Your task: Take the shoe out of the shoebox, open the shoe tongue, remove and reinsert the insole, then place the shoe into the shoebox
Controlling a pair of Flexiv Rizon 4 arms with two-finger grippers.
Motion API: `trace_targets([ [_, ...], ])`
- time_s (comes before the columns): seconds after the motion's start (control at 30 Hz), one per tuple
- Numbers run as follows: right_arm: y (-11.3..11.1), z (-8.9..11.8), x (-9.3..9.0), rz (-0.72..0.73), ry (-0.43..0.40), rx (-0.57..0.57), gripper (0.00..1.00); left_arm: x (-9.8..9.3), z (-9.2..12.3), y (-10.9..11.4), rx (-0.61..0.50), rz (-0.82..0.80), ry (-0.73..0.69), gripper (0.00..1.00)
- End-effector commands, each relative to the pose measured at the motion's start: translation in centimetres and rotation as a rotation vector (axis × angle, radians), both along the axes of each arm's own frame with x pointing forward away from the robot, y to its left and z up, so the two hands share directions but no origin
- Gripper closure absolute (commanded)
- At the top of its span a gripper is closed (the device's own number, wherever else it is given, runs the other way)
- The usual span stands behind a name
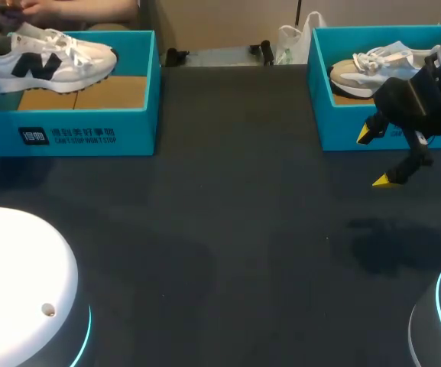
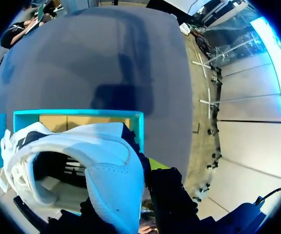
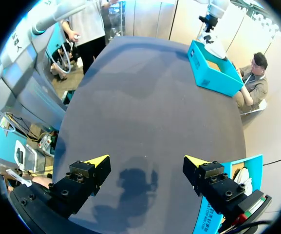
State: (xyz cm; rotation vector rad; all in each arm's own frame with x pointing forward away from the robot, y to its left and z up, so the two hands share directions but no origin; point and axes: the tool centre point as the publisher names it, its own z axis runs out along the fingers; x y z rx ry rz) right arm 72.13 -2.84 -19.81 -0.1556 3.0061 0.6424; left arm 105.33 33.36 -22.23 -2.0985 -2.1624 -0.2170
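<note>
over the far-left shoebox (image 1: 67, 134) the shoe (image 1: 48, 57) hangs with its sole about level with the rim, well apart from the middle of the tabletop (image 1: 228, 229). the left fingers (image 2: 158, 164) look clamped on its heel, though only one yellow tip shows beside it. the right fingers (image 3: 95, 165) stand wide apart on nothing, above bare tabletop just in front of a second shoebox (image 1: 335, 130) with another shoe (image 1: 365, 65) inside. held by the heel alone, the shoe could sag at the toe, catch its sole on the box wall and drag the box, or slip free. the right arm looks too far off to steady it.
</note>
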Motion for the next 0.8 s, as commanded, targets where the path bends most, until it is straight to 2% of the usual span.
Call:
trace_targets([
  [0.03, 0.1, -0.1, 0.1, 0.0, 0.0, -0.001, 0.0, 1.0, -0.6, 0.0, 0.0, -0.016, -0.012, 1.0],
  [0.3, 0.1, -0.1, 0.1, 0.0, 0.0, -0.001, 0.0, 2.2, -2.5, -0.4, -0.008, -0.05, -0.026, 1.0],
  [0.8, 0.1, -0.1, 0.1, 0.0, 0.0, -0.001, 0.0, 3.1, -5.9, -1.6, -0.036, -0.089, -0.045, 1.0],
])
